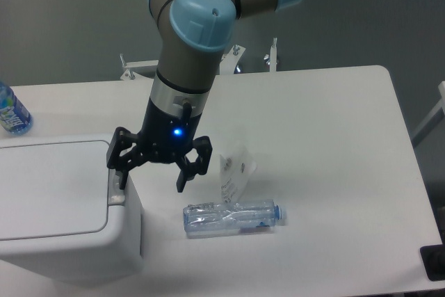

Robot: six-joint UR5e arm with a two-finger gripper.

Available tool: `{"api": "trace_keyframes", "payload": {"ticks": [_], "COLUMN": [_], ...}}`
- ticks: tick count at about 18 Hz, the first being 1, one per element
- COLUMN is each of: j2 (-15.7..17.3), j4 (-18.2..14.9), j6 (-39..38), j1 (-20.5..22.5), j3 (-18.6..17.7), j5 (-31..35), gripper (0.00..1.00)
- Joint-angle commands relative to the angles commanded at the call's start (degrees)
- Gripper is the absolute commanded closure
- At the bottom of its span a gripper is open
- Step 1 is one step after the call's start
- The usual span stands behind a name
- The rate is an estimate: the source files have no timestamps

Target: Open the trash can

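The trash can (62, 206) is a big white boxy bin at the left front of the table, its flat lid down. A small grey latch (115, 187) sits on its right edge. My gripper (151, 180) hangs open just right of that edge. Its left finger (119, 172) is right above the latch and its right finger (185, 177) is over the bare table. Nothing is between the fingers. Whether the left finger touches the latch is unclear.
A clear plastic bottle (235, 216) lies on its side just right of the bin. A crumpled clear wrapper (235, 172) stands behind it. A blue-labelled bottle (10, 113) is at the far left edge. Metal brackets (139, 67) are at the table's back edge.
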Motion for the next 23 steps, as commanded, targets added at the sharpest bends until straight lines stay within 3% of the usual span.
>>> {"api": "trace_keyframes", "payload": {"ticks": [19,21,23], "j2": [-0.18,0.35,0.70], "j4": [0.44,1.84,5.26], "j6": [0.26,0.44,0.62], "j1": [-0.09,0.00,0.26], "j3": [-0.44,0.70,2.01], "j5": [0.09,0.09,0.17], "gripper": [0.00,0.00,0.00]}}
